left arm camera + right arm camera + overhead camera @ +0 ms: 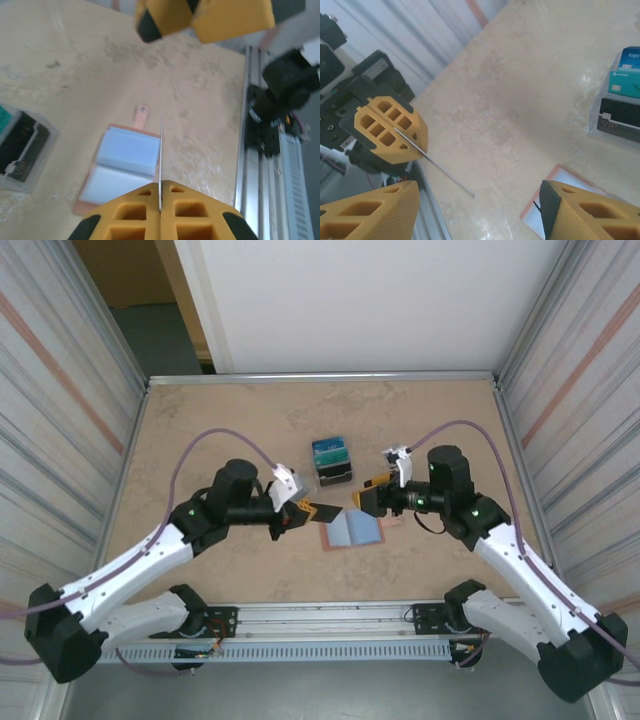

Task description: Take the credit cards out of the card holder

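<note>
Closest to my left wrist camera, the left tool (160,202) is pressed together on a dark credit card (161,150), held edge-on over the tan surface (60,50). Facing it, my right tool (480,210) stands spread, gripping nothing. Toward the far edge sits a dark tiered stand (332,462) of teal cards. Between the tools, the card holder (352,530) lies open near the surface's middle, blue-grey inside up.
</note>
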You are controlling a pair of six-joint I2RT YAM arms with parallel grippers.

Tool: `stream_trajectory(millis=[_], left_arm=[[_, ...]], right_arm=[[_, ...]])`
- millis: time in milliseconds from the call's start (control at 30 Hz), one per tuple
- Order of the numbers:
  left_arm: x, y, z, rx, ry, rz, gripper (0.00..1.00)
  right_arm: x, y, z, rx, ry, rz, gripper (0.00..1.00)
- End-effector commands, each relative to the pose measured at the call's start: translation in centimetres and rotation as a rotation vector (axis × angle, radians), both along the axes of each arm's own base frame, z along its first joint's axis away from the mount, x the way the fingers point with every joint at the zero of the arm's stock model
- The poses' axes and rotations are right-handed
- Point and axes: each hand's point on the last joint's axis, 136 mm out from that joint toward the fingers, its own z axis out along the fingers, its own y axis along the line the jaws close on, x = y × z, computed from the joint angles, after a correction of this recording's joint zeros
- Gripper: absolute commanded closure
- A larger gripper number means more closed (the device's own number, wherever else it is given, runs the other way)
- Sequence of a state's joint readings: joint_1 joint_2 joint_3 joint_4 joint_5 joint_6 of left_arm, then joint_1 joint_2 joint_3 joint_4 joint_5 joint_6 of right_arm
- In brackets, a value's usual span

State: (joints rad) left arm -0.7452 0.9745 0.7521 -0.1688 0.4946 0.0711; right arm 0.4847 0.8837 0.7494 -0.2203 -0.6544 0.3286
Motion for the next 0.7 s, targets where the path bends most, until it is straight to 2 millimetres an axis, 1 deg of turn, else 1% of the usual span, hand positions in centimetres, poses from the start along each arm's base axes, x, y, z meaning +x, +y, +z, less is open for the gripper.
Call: stream_trajectory(millis=[0,167,233,367,433,467,500,667], left_arm=[[2.2,0.9,3.8,-0.206,-0.015,0.186,1.0],[2.4,1.8,5.5,-0.38,0.04,0.269,1.0],[2.4,2.1,6.2,-0.448,0.069,0.288,1.0],[2.3,2.3,6.7,-0.57,0.141,0.303,1.0],[2.1,2.2,7.0,-0.613,0.167,0.291,1.0],[2.0,2.2,7.2,-0.624,0.175,0.282,1.0],[1.9,2.1,7.4,-0.634,0.182,0.274,1.0],[1.3,2.1,7.9,-0.651,0.201,0.243,1.0]], right_arm=[[0.5,0.4,2.0,0.154,0.017,-0.047,0.35],[-0.3,1.9,2.1,0.243,0.029,-0.002,0.36],[-1.0,3.0,2.2,0.255,0.02,0.041,0.36],[-2.1,5.4,2.6,0.272,0.0,0.122,0.38],[-2.2,6.3,2.7,0.278,-0.004,0.148,0.39],[-2.3,6.5,3.2,0.289,-0.018,0.158,0.39],[-2.0,7.0,2.7,0.284,-0.007,0.165,0.4],[-1.3,7.8,3.4,0.296,-0.025,0.175,0.42]])
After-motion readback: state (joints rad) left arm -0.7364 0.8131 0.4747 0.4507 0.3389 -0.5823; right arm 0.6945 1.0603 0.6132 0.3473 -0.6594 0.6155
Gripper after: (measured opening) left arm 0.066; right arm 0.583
